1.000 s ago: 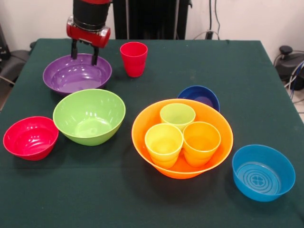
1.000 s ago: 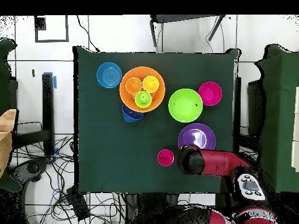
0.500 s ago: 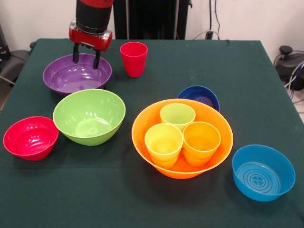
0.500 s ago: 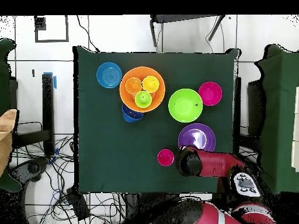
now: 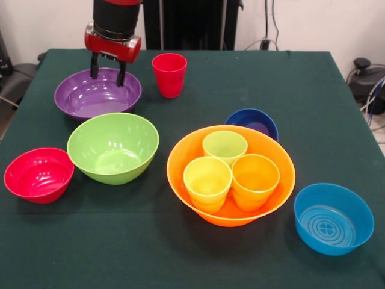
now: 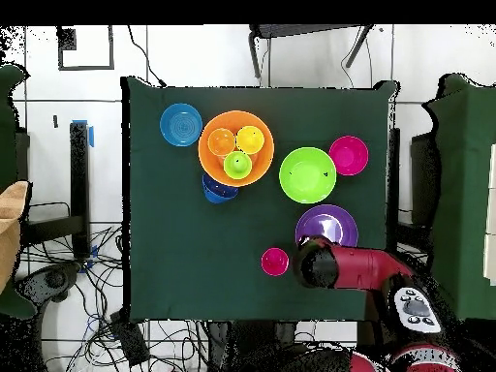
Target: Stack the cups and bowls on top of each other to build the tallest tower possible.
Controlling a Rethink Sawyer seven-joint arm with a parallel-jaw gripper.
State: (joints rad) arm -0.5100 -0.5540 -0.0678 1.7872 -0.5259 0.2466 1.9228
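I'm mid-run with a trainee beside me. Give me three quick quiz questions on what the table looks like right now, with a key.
1. True or false: the gripper is holding the red cup.
2. How many cups stand inside the orange bowl?
A) two B) three C) four
3. Fill in: the gripper's open fingers hang over the far rim of the ______ bowl.

Key
1. False: the red cup stands alone on the table, beside the purple bowl.
2. B: the yellow cup, the orange cup and the light green cup.
3. Purple.
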